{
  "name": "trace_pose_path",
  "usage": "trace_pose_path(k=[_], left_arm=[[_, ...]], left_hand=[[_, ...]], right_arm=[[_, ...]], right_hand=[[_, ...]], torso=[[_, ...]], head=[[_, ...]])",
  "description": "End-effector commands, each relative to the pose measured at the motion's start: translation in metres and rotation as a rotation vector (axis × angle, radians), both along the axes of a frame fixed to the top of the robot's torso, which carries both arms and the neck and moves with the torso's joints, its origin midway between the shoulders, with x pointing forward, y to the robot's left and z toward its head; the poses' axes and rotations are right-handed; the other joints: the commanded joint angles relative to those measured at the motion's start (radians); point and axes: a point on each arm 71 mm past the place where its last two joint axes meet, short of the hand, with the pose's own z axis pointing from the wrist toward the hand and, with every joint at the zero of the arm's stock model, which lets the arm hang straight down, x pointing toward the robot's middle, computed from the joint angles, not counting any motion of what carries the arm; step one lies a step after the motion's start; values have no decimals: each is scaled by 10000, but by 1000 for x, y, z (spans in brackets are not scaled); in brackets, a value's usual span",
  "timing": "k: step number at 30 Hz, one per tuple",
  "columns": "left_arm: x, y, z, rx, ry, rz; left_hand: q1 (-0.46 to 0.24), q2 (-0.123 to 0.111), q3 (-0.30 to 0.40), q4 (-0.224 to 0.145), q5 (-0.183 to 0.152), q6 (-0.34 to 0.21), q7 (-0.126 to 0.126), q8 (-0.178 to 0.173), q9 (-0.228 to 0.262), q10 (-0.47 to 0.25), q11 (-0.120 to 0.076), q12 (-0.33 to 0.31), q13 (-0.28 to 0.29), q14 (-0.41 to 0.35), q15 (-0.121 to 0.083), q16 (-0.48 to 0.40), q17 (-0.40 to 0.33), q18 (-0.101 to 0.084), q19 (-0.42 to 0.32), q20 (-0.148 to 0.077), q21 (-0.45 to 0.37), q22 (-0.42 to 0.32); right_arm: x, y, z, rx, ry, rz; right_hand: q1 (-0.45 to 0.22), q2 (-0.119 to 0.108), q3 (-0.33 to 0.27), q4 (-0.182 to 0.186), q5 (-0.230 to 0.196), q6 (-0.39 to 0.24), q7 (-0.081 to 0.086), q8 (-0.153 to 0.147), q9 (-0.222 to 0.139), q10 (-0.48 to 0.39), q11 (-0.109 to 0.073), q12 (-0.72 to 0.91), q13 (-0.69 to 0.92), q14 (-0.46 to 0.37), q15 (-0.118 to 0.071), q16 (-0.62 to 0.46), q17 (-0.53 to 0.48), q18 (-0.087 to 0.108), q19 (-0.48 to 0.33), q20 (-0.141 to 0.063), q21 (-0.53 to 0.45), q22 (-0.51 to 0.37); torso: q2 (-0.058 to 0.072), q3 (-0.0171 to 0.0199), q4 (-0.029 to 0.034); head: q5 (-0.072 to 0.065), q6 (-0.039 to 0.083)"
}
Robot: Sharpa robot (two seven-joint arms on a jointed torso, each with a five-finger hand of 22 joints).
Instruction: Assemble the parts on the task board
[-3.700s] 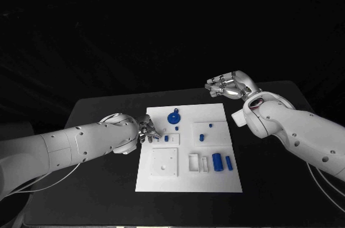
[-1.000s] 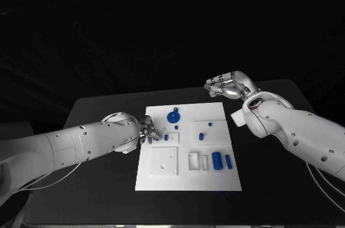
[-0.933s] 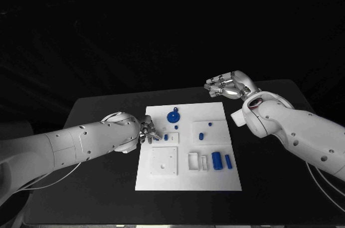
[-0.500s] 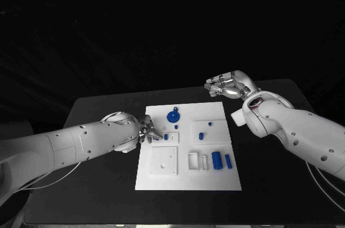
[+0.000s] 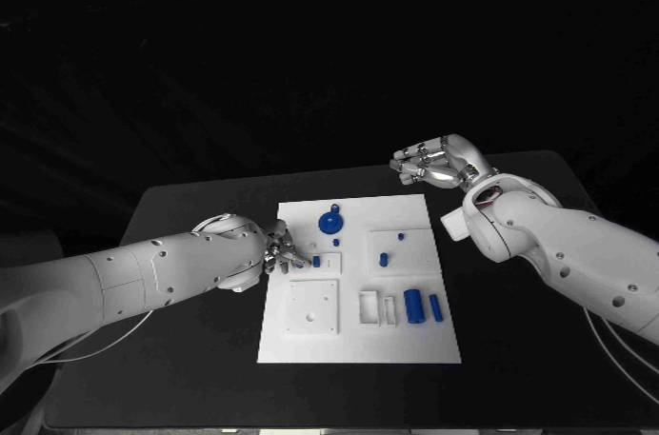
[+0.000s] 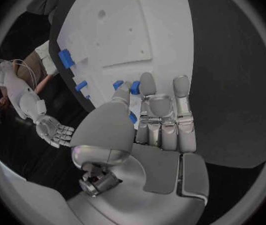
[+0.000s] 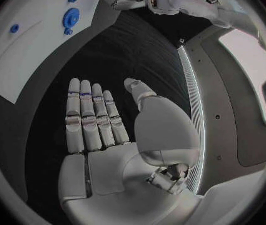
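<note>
Black table [image 5: 192,359]; left robot hand [image 5: 283,248] pinches blue part [image 6: 134,87]; right robot hand [image 5: 437,164] empty, fingers extended.

Overhead head camera, two wrist fisheyes

A black table [image 5: 206,359] carried the work surface. Its top was matte and dark from edge to edge. Beyond its far edge lay darkness.
</note>
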Motion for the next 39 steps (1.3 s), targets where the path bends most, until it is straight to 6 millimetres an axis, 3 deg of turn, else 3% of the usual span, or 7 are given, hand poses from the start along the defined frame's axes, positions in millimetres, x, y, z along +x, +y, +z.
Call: trace_pose_path(k=[1, 9, 18, 22, 28, 36, 39], left_arm=[[-3, 1, -5, 157, 170, 184], [-3, 5, -6, 267, 256, 288], [-3, 7, -6, 289, 345, 341], [-4, 7, -6, 200, 413, 371], [-5, 8, -7, 36, 484, 439], [-9, 21, -6, -326, 630, 772], [-11, 31, -3, -688, 700, 1131]], left_hand=[[15, -179, 18, 134, -39, -111, 15, 89, -988, 429, 37, -77, 8, -45, 5, -39, -20, -81, 88, 2, -68, 170], [-147, -925, 442, 742, -119, -451, 179, 11, -1296, 402, 105, -265, 28, -102, 73, -83, -42, -46, 66, 64, -141, 174], [-236, -1237, 532, 1071, -243, -576, 274, -53, -1905, 387, 148, -349, 67, -126, 115, -96, -45, -11, 57, 105, -165, 177], [-382, -1449, 575, 1298, -1118, -624, 274, -13, -1971, 380, 155, -372, 77, -135, 125, -108, -49, -6, 50, 116, -178, 174], [-549, -1804, 663, 1739, -1848, -738, 296, 49, -2115, 364, 174, -439, 97, -145, 143, -122, -51, 7, 52, 133, -201, 175], [-523, -1921, 619, 1851, -2249, -852, 344, 17, -2324, 320, 208, -596, 62, -205, 182, -181, -68, 19, -1, 170, -274, 163], [-525, -1904, 619, 1803, -2270, -1077, 464, -175, -2915, 266, 282, -795, -15, -292, 250, -235, -82, 21, -69, 225, -416, 152]], right_arm=[[0, 1, 0, -16, -11, 140], [0, 1, 0, -21, 9, 144], [0, 1, -1, -25, 25, 138], [0, 1, -1, -24, 33, 139], [-1, 1, -2, -26, 50, 130], [-1, 0, -4, -35, 84, 122], [-1, -1, -5, -44, 101, 103]], right_hand=[[92, 11, -38, 3, 56, -75, -20, -4, 6, -59, -1, -64, -14, -59, 13, -41, -16, 133, -54, 20, -13, -15], [69, 12, -64, 7, 69, -111, -15, -6, 4, -63, 4, -64, -14, -61, 17, -40, -15, 133, -60, 26, -18, -17], [73, 14, -71, 4, 77, -117, -14, -6, 4, -69, 5, -64, -14, -70, 19, -42, -16, 133, -65, 28, -22, -18], [76, 16, -84, 2, 88, -137, -13, -7, 3, -82, 9, -64, -14, -83, 25, -42, -16, 132, -77, 34, -30, -18], [77, 16, -91, -1, 112, -134, -12, -5, 4, -89, 9, -64, -14, -94, 27, -41, -16, 133, -86, 37, -36, -18], [78, 17, -90, -9, 182, -150, -10, -6, 3, -96, 10, -65, -15, -102, 27, -40, -16, 136, -92, 41, -39, -17], [73, 19, -85, -9, 204, -154, -13, -8, 2, -91, 7, -64, -14, -102, 27, -40, -16, 137, -92, 40, -39, -17]], torso=[[4, 1, 1], [1, -5, 6], [5, -10, 7], [6, -10, 11], [7, -8, 6], [-2, -9, 18], [-16, -7, 34]], head=[[-14, -4], [-13, -7], [-28, 5], [-36, 7], [-31, 8], [-56, 8], [-65, 11]])
